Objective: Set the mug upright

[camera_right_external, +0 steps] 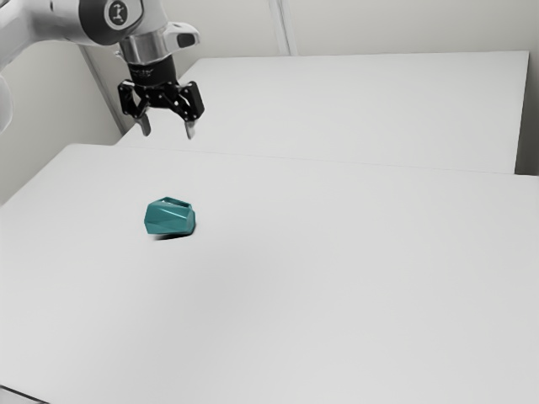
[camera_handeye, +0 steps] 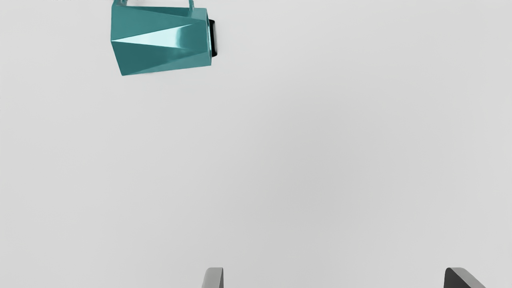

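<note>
On the white table (camera_right_external: 320,278), a teal faceted mug (camera_right_external: 169,218) is laid on its side, its handle (camera_right_external: 177,202) turned away from the exterior camera. Above the tabletop, well apart from the mug, the black two-finger gripper (camera_right_external: 168,133) is held with its fingers spread.

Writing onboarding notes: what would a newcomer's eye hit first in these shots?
The teal faceted mug: the one strong color, lying on its side on the pale tabletop, toward the exterior view's left. Next, the black end effector, open and empty, hanging above the tabletop on that same side of the view.
</note>
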`<action>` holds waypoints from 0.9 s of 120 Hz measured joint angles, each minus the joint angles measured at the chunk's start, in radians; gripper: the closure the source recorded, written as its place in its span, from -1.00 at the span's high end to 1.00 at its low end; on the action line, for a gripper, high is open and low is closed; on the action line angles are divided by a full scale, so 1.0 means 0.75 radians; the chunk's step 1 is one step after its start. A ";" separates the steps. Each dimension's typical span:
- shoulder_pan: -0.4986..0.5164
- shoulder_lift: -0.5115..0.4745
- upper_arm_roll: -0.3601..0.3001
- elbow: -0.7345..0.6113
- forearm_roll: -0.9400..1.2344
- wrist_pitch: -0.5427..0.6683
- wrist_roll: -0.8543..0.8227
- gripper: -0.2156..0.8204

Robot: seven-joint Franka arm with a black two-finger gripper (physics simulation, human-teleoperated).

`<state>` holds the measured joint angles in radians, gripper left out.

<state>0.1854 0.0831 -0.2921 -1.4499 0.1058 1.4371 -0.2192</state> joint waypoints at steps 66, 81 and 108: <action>0.171 -0.003 0.558 -0.436 -0.578 0.305 0.207 0.58; 0.226 0.128 0.587 -0.417 -0.716 0.343 0.375 0.58; 0.246 0.447 0.622 -0.190 -0.876 0.374 0.658 0.58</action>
<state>0.3696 0.4182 0.1742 -1.5927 -0.5514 1.7174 0.2747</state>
